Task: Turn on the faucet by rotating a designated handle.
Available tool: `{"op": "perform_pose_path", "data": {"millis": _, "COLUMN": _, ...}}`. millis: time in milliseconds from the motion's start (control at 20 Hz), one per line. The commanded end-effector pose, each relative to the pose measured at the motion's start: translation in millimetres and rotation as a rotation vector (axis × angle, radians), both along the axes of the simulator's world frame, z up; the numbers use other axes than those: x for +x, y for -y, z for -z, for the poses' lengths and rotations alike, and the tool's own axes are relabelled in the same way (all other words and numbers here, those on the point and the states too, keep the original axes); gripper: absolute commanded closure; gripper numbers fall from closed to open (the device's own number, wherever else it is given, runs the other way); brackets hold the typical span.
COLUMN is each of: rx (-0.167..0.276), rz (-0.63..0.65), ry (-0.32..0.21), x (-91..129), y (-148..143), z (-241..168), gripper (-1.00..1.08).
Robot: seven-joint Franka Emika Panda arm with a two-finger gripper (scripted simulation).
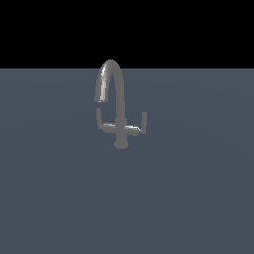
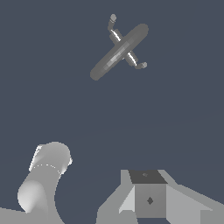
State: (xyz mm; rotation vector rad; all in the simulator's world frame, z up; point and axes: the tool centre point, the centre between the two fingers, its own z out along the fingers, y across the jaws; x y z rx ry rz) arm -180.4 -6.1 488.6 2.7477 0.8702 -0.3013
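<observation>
The faucet (image 1: 118,106) is a small grey metal tap standing alone on the grey floor, and its arched spout curves toward the exterior view's left. The handle (image 1: 102,124) is the thin lever with an upturned tip on that side. Its twin lever (image 1: 140,126) is on the exterior view's right. The wrist view looks down on the faucet (image 2: 119,51) from far off, and I cannot tell which of its two levers is the handle. Only part of the gripper (image 2: 149,195) shows in the wrist view, far from the faucet. Its jaws are not clear. The gripper is out of the exterior view.
A pale grey rounded part of the arm (image 2: 43,181) shows at the wrist view's edge. The flat grey floor (image 1: 198,198) stretches all around the faucet, with a black background behind it.
</observation>
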Motion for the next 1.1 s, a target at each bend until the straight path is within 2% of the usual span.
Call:
{"op": "perform_pose_path", "data": {"millis": 0, "rx": -0.025, "rz": -0.074, "ry": -0.043, "x": 9, "y": 0, "z": 3, "gripper": 1.08}}
{"op": "perform_pose_path", "data": {"millis": 550, "rx": -0.115, "rz": -0.387, "ry": -0.248, "x": 50, "y": -4, "z": 18, "gripper": 1.08}}
{"op": "perform_pose_path", "data": {"millis": 1050, "rx": -0.170, "rz": -0.658, "ry": -0.454, "x": 88, "y": -11, "z": 37, "gripper": 1.08}}
